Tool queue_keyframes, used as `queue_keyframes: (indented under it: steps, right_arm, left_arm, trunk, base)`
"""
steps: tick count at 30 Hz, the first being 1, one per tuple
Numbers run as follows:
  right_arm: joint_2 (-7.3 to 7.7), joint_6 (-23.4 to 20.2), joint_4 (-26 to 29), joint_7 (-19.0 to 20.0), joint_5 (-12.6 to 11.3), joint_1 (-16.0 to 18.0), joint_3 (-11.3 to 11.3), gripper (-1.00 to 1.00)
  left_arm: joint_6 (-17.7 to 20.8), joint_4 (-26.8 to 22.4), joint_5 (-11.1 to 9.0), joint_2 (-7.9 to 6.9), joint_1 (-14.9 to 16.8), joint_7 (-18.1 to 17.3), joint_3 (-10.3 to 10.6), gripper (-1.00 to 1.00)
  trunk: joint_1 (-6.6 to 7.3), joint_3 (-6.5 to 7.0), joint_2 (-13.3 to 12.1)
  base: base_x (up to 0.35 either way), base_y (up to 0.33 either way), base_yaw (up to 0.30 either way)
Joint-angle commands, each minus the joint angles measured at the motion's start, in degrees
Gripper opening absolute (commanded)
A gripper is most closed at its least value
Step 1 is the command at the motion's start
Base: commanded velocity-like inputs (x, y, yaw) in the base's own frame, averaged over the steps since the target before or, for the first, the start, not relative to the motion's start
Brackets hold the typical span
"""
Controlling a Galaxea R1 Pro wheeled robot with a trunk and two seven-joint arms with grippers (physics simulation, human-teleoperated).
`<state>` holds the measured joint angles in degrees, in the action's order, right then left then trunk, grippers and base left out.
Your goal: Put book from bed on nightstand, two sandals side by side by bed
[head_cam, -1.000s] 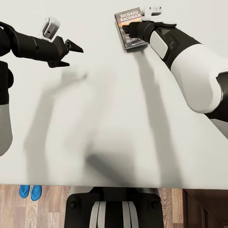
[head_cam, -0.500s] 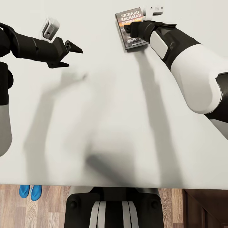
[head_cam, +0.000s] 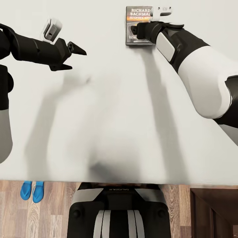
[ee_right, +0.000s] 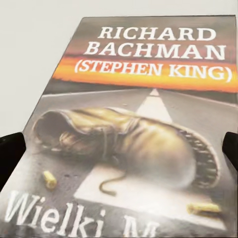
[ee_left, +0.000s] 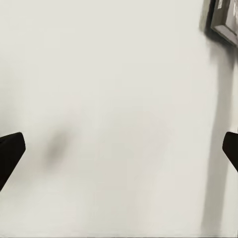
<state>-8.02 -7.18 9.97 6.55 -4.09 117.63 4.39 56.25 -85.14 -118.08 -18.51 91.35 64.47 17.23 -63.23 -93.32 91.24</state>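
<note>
Two dark fingertips (ee_right: 12, 148) of the right gripper (head_cam: 136, 30) stand spread wide, one at each side of the book (ee_right: 144, 134) in the right wrist view, with the cover lying face up between them: white title lettering, an orange band, a worn shoe on a road. Whether the tips touch the book cannot be told. From the head view the gripper sits over the book's (head_cam: 137, 19) lower half, on the far part of the bed (head_cam: 109, 115). The left gripper (head_cam: 75, 57) hovers over bare mattress well to the left, its fingers (ee_left: 11, 151) parted and holding nothing. Both sandals (head_cam: 32, 191) lie side by side on the floor (head_cam: 53, 211) by the bed's near edge.
</note>
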Motion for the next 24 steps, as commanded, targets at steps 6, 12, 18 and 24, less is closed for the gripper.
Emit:
queue_keyframes:
  steps: [6,12,18,24]
  right_arm:
    - [-0.08,-0.4,-0.9,-0.1,-0.2,0.1,0.4,1.0]
    - [-0.15,-0.5,-0.7,-0.1,-0.2,0.3,0.3,1.0]
    - [-0.21,-0.6,-0.6,-0.1,-0.2,0.6,0.2,1.0]
    - [-0.03,-0.8,-0.2,-0.1,-0.3,1.4,0.1,1.0]
  left_arm:
    - [0.1,-0.1,-0.4,-0.04,0.1,0.6,0.0,1.0]
    - [0.1,-0.1,-0.3,-0.04,0.1,0.6,0.0,1.0]
    - [0.1,-0.1,-0.3,-0.04,0.1,0.6,-0.1,1.0]
    - [0.1,-0.1,-0.3,-0.04,0.1,0.6,-0.1,1.0]
  trunk:
    - [0.02,-0.03,0.0]
    - [0.02,-0.03,0.0]
    - [0.02,-0.03,0.0]
    - [0.02,-0.03,0.0]
  base:
    - [-0.238,0.0,0.0]
    - [-0.074,0.0,0.0]
    - [-0.021,0.0,0.0]
    - [-0.006,0.0,0.0]
